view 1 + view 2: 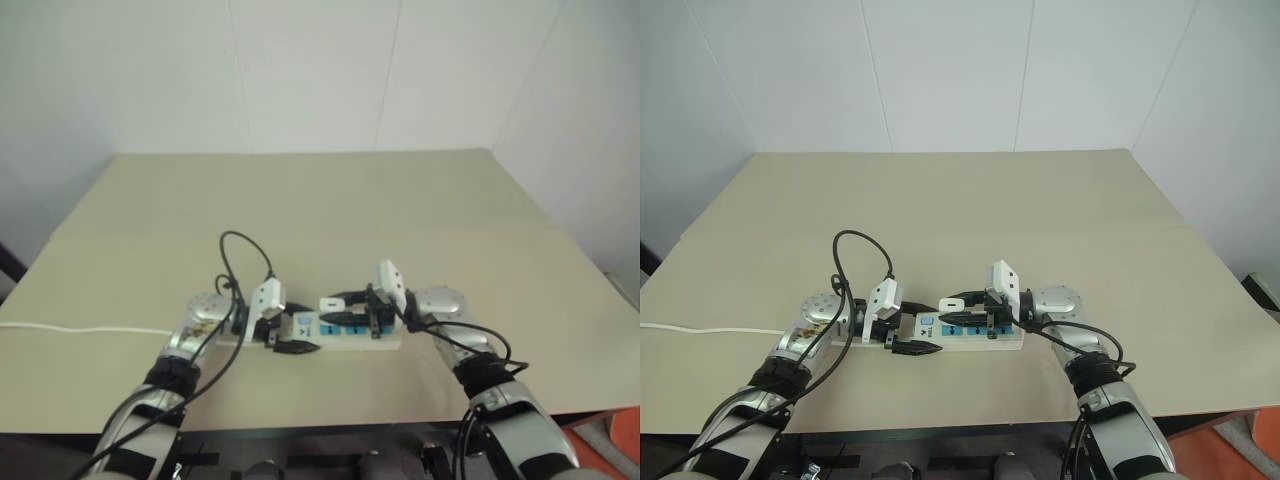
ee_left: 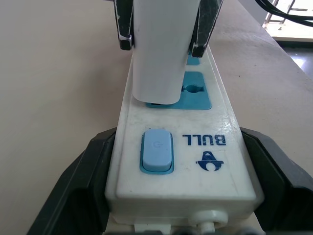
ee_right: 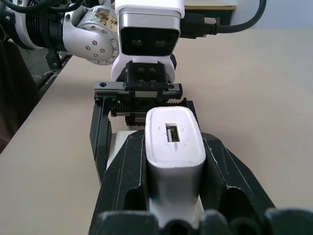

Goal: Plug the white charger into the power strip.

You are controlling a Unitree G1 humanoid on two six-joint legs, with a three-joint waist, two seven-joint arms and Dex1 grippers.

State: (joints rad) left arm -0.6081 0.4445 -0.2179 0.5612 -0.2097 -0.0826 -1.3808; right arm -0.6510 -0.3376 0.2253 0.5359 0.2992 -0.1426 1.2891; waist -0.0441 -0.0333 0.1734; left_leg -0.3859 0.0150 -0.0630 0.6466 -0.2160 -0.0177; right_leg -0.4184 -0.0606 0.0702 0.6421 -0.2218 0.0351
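Note:
The power strip (image 2: 215, 112) lies on the table near its front edge, with blue sockets and a blue switch (image 2: 157, 151). My left gripper (image 2: 181, 166) is shut on the strip's switch end, one black finger on each long side. The white charger (image 3: 173, 147) sits between the fingers of my right gripper (image 3: 175, 161), which is shut on it. In the left wrist view the charger (image 2: 159, 58) stands upright on the socket nearest the switch, its base against the blue face and its prongs hidden. In the head views both grippers (image 1: 915, 330) (image 1: 968, 310) meet over the strip (image 1: 1008, 341).
The strip's thin white cord (image 1: 80, 329) runs off to the left along the beige table (image 1: 320, 210). Black cables loop above my left wrist (image 1: 240, 250). White walls stand behind the table, and its right edge drops off near an orange object (image 1: 615, 435).

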